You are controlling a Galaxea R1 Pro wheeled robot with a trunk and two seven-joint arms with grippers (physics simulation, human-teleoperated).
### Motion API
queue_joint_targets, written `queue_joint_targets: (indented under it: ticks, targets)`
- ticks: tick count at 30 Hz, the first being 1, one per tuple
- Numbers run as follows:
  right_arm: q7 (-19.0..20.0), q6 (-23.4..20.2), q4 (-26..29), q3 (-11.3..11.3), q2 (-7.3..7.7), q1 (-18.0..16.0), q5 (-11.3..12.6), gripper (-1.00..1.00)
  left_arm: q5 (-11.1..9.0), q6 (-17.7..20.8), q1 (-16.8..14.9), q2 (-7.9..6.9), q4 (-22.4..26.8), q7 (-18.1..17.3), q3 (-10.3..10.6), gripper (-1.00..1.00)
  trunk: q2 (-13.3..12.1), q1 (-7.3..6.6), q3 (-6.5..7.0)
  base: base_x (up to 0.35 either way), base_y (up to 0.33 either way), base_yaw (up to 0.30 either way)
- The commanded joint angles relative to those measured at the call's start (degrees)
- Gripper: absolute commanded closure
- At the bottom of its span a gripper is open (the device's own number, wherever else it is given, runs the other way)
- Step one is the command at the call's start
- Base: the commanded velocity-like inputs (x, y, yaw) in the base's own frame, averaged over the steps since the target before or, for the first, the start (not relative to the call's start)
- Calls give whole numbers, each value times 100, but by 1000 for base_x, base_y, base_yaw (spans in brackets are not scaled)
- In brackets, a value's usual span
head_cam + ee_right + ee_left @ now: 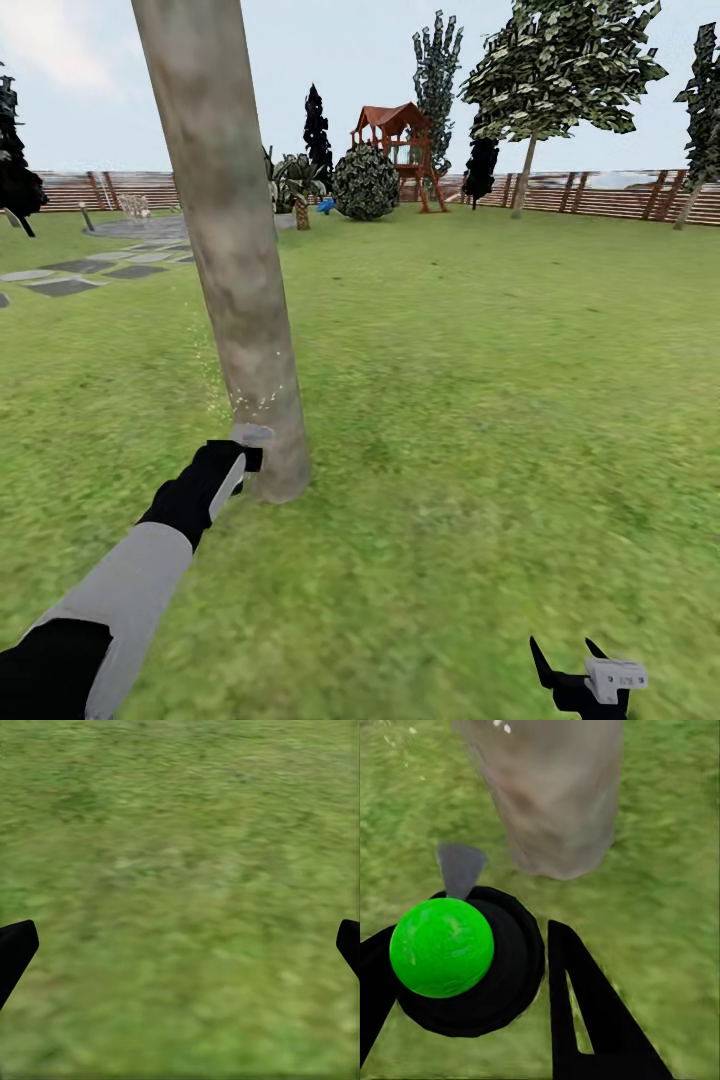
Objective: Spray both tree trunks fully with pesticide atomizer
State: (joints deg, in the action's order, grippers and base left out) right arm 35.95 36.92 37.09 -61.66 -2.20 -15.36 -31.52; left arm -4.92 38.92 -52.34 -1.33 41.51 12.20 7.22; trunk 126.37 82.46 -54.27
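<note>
L gripper, black, two-fingered, is clamped on the pesticide atomizer, a black round-bodied sprayer w/ bright green ball top and grey nozzle, held low just beside the base of the thick mottled grey-brown tree trunk. In the head view the L gripper sits against the trunk's foot, nozzle end toward the bark; contact btwn nozzle and bark can't be confirmed. Fine pale specks show on and beside the lower trunk. R gripper hangs low over the green lawn, well apart from the trunk, fingers spread and holding nothing; the R wrist view has black fingertips at opposite edges w/ grass btwn. Second tree, dark jagged foliage, stands near the brown slat wooden fence. Red-brown play tower and round bush far back.
</note>
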Motion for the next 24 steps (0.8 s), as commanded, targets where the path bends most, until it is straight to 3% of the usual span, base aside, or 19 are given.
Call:
queue_joint_targets:
  ticks: [1,2,4,6,9,11,14,17,20,22,24]
  targets:
    - [44,21,9,-48,-6,-10,-37,-100,-138,126,-25,-222,29,35,25,100,2,-1,-5,0,0,0]
    - [44,23,9,-48,-7,-10,-37,-100,-174,201,-39,-414,47,31,-31,100,2,-1,-5,0,0,0]
    - [44,24,9,-48,-8,-10,-38,-100,-194,243,-40,-452,148,34,-63,100,2,-1,-5,-11,0,0]
    - [44,23,9,-48,-8,-10,-38,-100,-189,278,-21,-334,489,36,-66,100,2,-1,-5,-204,0,0]
    - [44,26,9,-48,-8,-10,-38,-100,-148,571,-9,81,1019,48,-56,100,2,-1,-5,-317,0,0]
    - [44,25,9,-48,-8,-10,-38,-100,-143,652,-30,191,1125,52,-50,100,2,-1,-5,-326,0,0]
    - [44,23,10,-48,-8,-10,-37,-100,-139,701,-42,232,1281,47,-52,100,2,-1,-5,-113,0,0]
    - [44,26,9,-48,-8,-8,-38,-100,-121,936,-47,168,1473,51,-73,100,2,-1,-5,-17,0,0]
    - [44,21,9,-48,-8,-10,-36,-100,-137,1068,-96,-117,1561,59,-134,100,2,-1,-5,-3,0,0]
    - [44,25,9,-48,-8,-9,-38,-100,-154,1080,-106,-325,1570,56,-302,100,2,-1,-5,0,0,0]
    - [44,23,9,-48,-8,-10,-38,-100,-161,1045,-65,-356,1577,86,-380,100,2,-1,-5,0,0,0]
